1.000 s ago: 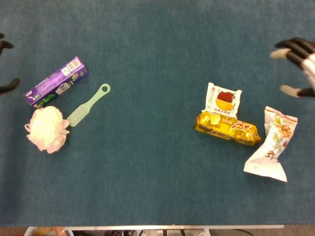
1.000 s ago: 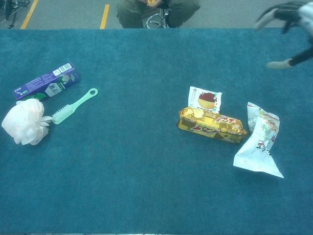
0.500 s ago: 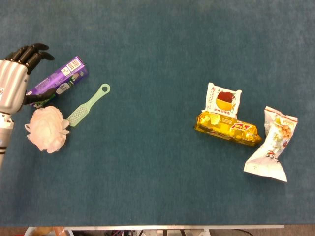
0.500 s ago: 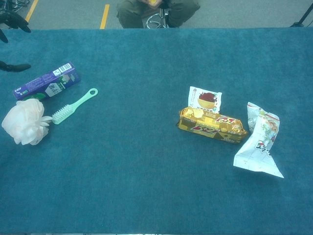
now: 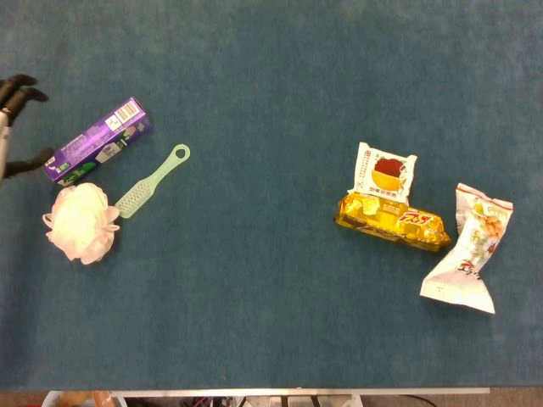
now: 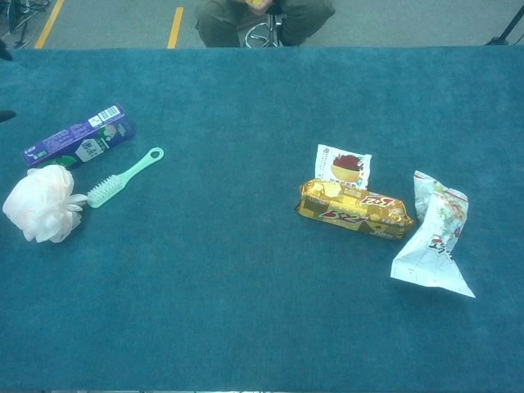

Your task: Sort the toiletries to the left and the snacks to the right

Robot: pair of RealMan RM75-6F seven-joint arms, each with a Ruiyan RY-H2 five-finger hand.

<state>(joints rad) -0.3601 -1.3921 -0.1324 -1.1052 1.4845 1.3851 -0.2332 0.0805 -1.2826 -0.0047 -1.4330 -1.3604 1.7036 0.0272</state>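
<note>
On the left lie a purple toothpaste box (image 5: 98, 140) (image 6: 79, 145), a mint green brush (image 5: 151, 181) (image 6: 124, 177) and a pale pink bath pouf (image 5: 81, 222) (image 6: 41, 205). On the right sit a small white snack packet (image 5: 386, 170) (image 6: 343, 167), a yellow snack bar pack (image 5: 392, 220) (image 6: 354, 208) and a white snack bag (image 5: 467, 250) (image 6: 434, 235). My left hand (image 5: 13, 125) shows at the left edge beside the toothpaste box, fingers spread, holding nothing. My right hand is out of both views.
The items rest on a teal cloth-covered table (image 5: 254, 280) (image 6: 229, 311). A seated person (image 6: 264, 18) is beyond the far edge in the chest view. The table's near edge (image 5: 297, 392) runs along the bottom of the head view.
My right hand left the frame at the upper right a second ago. My left hand came in over the toothpaste box, then drew back toward the left edge. No item has moved.
</note>
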